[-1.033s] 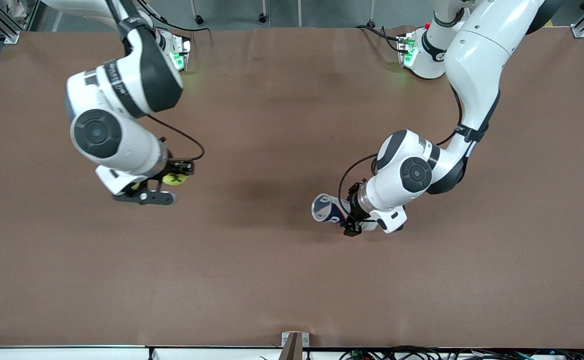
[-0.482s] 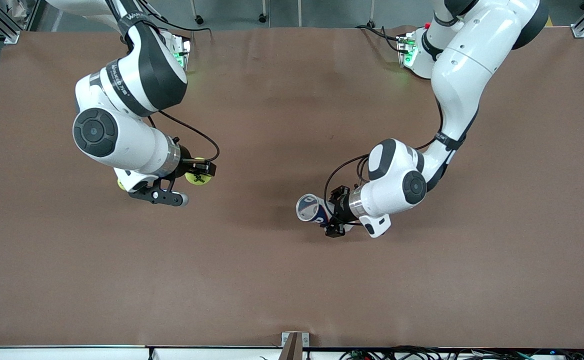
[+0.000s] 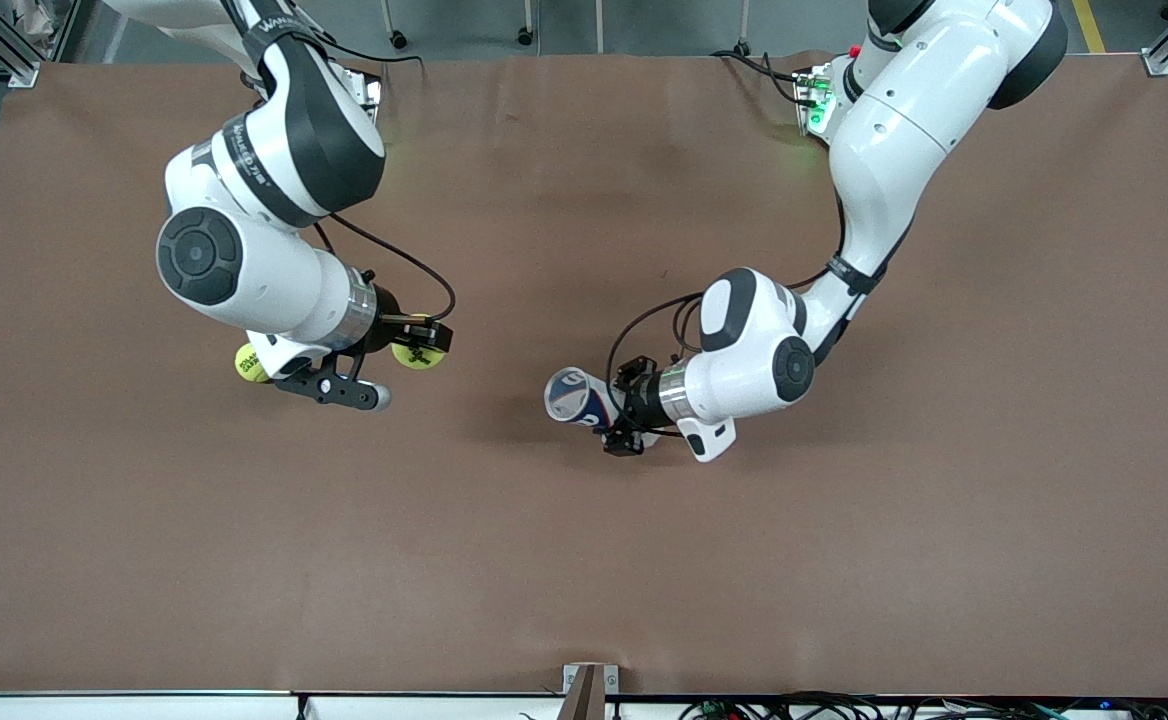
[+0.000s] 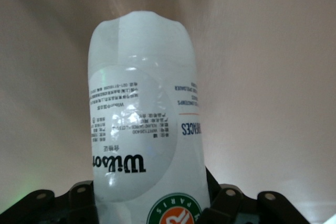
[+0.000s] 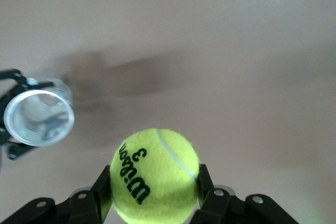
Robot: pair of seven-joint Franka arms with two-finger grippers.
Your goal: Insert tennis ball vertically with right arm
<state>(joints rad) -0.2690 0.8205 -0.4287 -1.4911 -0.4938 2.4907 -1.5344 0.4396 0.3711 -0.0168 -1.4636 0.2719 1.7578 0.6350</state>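
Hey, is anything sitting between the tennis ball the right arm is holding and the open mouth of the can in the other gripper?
Nothing visible. The right gripper holds the tennis ball, the left gripper holds the can with its open mouth facing that ball, and only bare table shows between them. A second ball lies on the table under the right arm, out of that path.

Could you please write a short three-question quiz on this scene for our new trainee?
1. True or false: the right gripper holds a tennis ball up over the table.
2. Multiple choice: the left gripper grips A) a second ball, B) a Wilson ball can, C) nothing.
3. Short answer: what lies on the table by the right arm's wrist?

Key
1. True; its fingers clamp the ball's sides.
2. B; the can's open mouth faces the right arm's end of the table.
3. A second tennis ball.
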